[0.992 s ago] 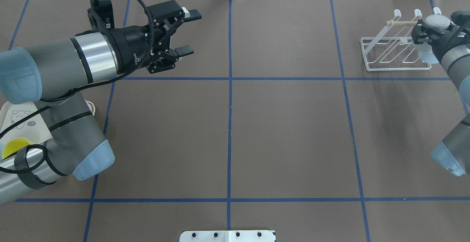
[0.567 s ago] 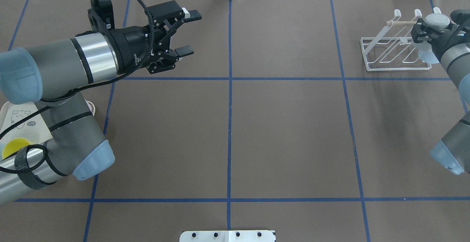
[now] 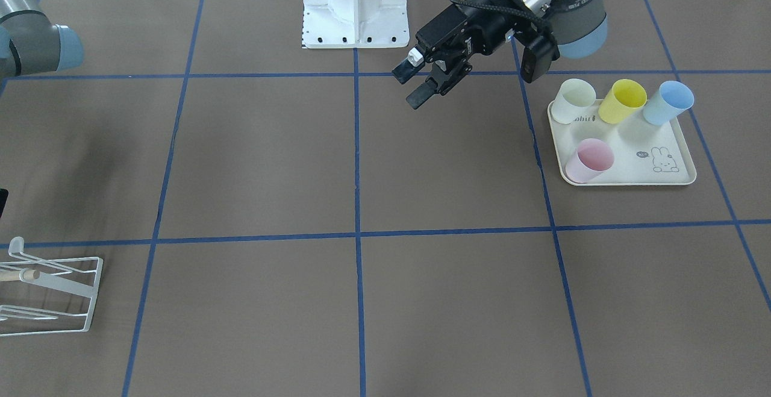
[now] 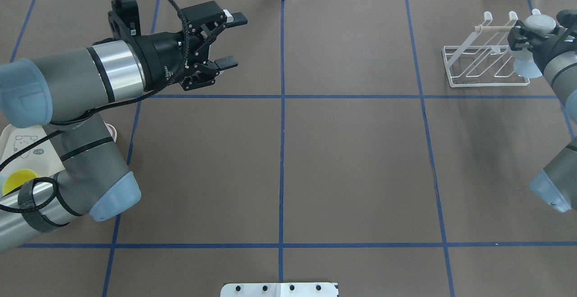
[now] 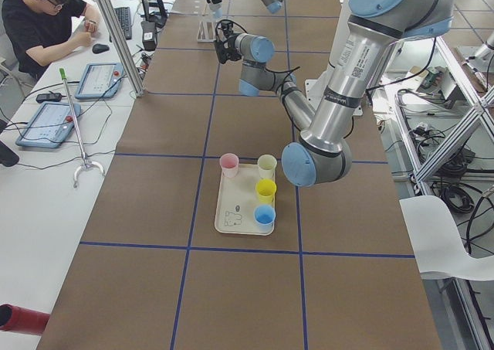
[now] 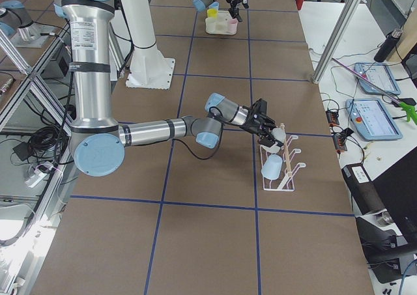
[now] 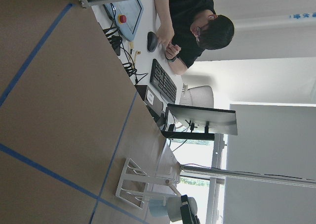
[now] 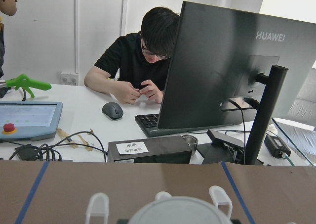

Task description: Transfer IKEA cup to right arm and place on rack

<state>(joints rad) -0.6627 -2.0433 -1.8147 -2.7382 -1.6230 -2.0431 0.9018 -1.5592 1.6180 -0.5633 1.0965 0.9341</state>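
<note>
1. Nearest the robot, we note the white base plate point(image 4: 279, 289) at the edge of the table point(image 4: 360, 166), which has a brown cover marked with blue tape lines.
2. Beside the left arm point(image 4: 67, 80) lies the cream tray point(image 3: 626, 180). It carries four upright cups. The cream cup point(image 3: 573, 100), the yellow cup point(image 3: 626, 100) and the blue cup point(image 3: 667, 102) stand in a row. The pink cup point(image 3: 590, 159) stands apart from them.
3. Farther out, the left gripper point(image 4: 233, 40) hovers above the table and points toward the centre tape line. Its fingers are spread wide and we see nothing between them.
4. At the far right corner stands the rack point(image 4: 489, 84), with its wooden rod point(image 4: 493, 28) running along the top.
5. The right arm point(image 6: 150, 131) reaches to the rack. The right gripper point(image 4: 535, 36) is clamped around the grey-white IKEA cup point(image 4: 537, 23), with one round end of the cup facing up.
6. The cup is held over the end of the rack on the robot's right, just beside the tip of the rod. We cannot tell whether it touches a prong.
7. The cup's pale-blue lower end shows below the gripper.
8. Beyond the table, an operator point(image 8: 143, 61) sits at a desk behind a monitor point(image 8: 232, 70).
</note>
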